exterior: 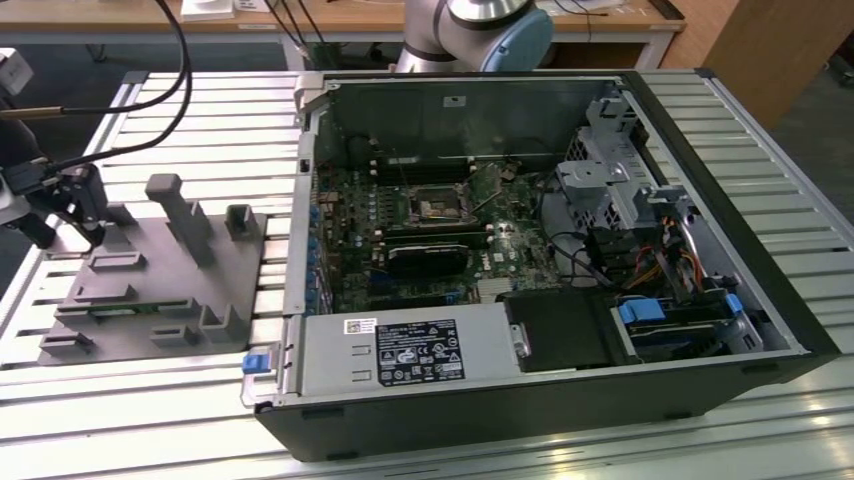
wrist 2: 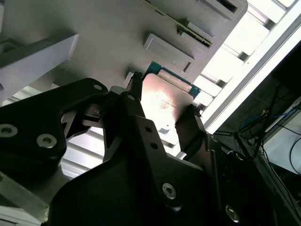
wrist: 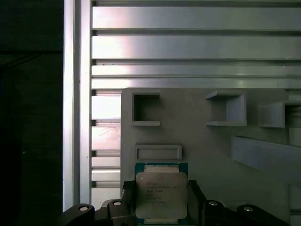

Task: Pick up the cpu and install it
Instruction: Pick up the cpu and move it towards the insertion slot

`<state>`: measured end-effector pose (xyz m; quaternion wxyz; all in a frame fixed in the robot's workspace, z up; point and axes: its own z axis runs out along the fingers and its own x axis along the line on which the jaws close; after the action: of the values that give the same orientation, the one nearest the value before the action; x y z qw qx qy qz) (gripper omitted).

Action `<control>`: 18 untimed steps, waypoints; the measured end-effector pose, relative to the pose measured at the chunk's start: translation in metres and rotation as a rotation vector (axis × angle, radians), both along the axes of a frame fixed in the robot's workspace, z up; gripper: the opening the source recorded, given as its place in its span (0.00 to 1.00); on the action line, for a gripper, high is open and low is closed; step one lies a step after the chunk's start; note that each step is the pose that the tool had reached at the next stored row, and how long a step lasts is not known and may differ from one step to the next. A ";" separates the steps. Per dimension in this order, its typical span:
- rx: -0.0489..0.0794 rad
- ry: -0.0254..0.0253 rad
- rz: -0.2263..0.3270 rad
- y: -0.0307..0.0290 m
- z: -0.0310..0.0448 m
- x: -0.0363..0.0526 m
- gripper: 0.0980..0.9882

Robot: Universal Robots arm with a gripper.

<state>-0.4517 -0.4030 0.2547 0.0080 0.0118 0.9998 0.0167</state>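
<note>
One tool [wrist: 161,189], two fingers [wrist: 129,202] clamped on one cpu [wrist: 161,194], over one grey fixture [wrist: 202,136], one open case [exterior: 534,250] beside, on bench [exterior: 761,130]

Open computer case [exterior: 534,425] sits beside grey fixture plate [exterior: 254,272].

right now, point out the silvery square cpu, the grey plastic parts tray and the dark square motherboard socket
silvery square cpu [wrist: 161,194], first wrist view, middle of its metal lid
grey plastic parts tray [wrist: 197,141], first wrist view, bare flat top
dark square motherboard socket [exterior: 438,208], exterior view, its centre
</note>
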 end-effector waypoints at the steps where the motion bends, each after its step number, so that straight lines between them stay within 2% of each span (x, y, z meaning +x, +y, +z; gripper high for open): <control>1: 0.000 0.0001 0.000 0.0000 0.0003 0.0000 0.49; 18: 0.000 0.0001 0.000 0.0000 0.0064 0.0000 0.49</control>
<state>-0.4518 -0.4030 0.2611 0.0079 0.0118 0.9998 0.0167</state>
